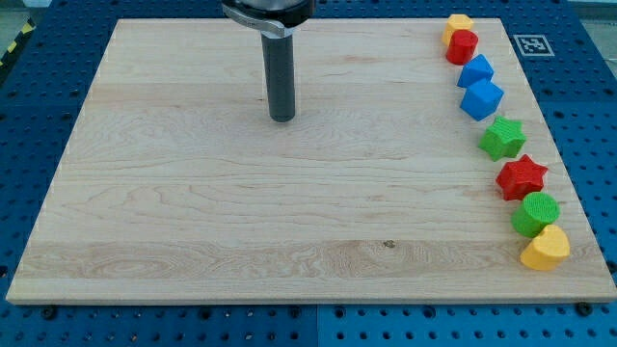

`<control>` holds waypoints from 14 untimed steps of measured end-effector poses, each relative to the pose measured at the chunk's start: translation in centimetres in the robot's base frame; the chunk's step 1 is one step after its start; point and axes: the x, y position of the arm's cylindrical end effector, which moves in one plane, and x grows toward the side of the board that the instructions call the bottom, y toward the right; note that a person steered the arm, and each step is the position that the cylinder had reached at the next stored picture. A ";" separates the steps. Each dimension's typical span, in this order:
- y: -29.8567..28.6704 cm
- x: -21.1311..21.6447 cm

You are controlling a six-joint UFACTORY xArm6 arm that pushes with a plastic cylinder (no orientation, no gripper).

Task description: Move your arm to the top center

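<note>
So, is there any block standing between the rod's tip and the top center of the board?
No, nothing visible does. My tip rests on bare wood of the board, just left of center in the upper half. All eight blocks sit in a column along the view's right edge, far from that path.

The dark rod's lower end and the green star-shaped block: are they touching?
Apart. The camera view shows my tip near the board's top centre, with bare wooden board between it and the green star-shaped block at the view's right.
</note>
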 end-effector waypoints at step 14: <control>18.4 -19.9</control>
